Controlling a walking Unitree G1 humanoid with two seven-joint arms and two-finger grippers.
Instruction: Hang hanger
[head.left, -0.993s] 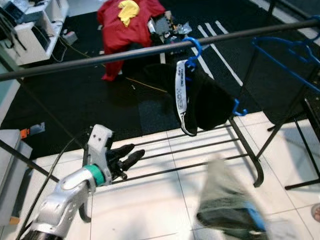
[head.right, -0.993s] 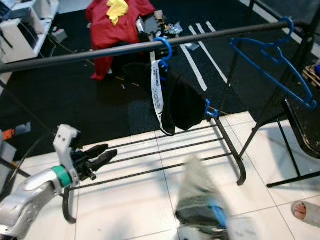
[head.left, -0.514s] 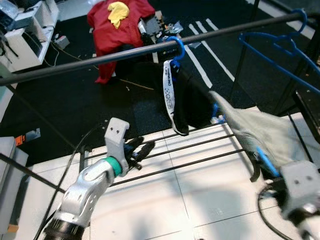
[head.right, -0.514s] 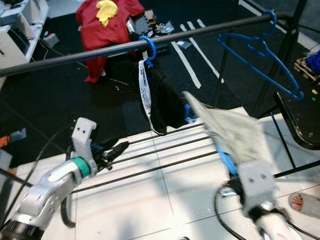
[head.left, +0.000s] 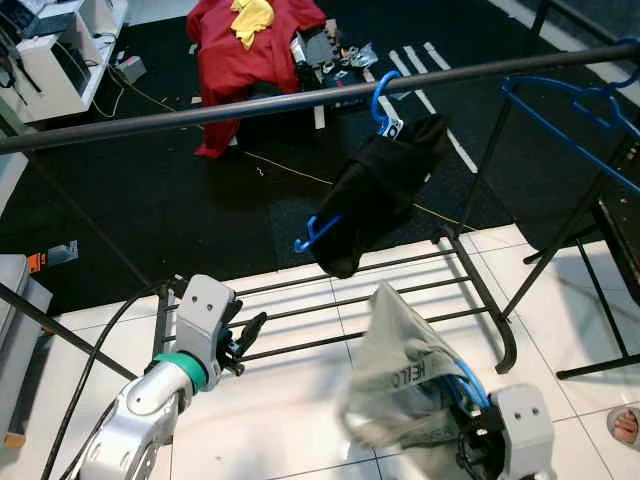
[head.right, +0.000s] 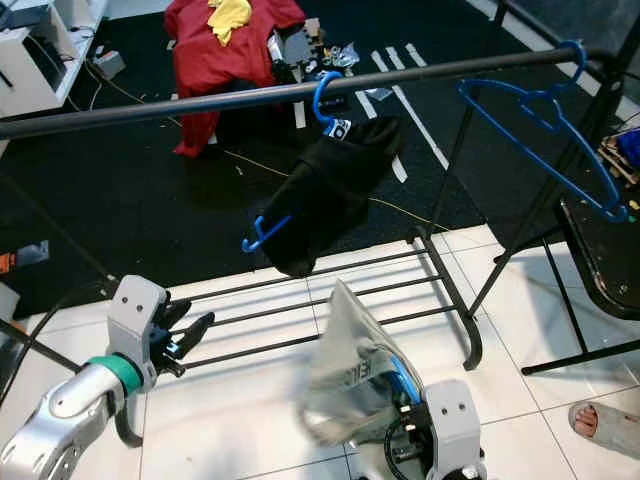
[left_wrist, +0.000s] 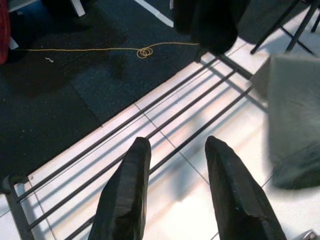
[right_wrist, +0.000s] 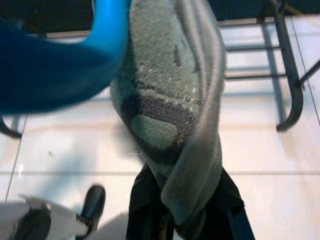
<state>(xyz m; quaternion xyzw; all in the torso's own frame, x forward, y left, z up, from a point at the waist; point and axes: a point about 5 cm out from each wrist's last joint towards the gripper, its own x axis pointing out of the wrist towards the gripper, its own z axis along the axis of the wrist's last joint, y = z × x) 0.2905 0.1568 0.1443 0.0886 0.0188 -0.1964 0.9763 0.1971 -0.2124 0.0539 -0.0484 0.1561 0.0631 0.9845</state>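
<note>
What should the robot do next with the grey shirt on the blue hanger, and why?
Probably lift it: the right end effector holds the grey shirt on its blue hanger low over the tiles, well below the rail. The bare rail between the black garment and empty hanger looks reachable.

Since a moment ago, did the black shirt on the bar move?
Yes. The black shirt has turned around under the rail: its hanger's end poked out toward the robot's right, and now it pokes out toward the robot's left.

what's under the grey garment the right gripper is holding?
A blue hanger shows at the edge of the grey garment, above the right gripper. The cloth covers most of the hanger.
</note>
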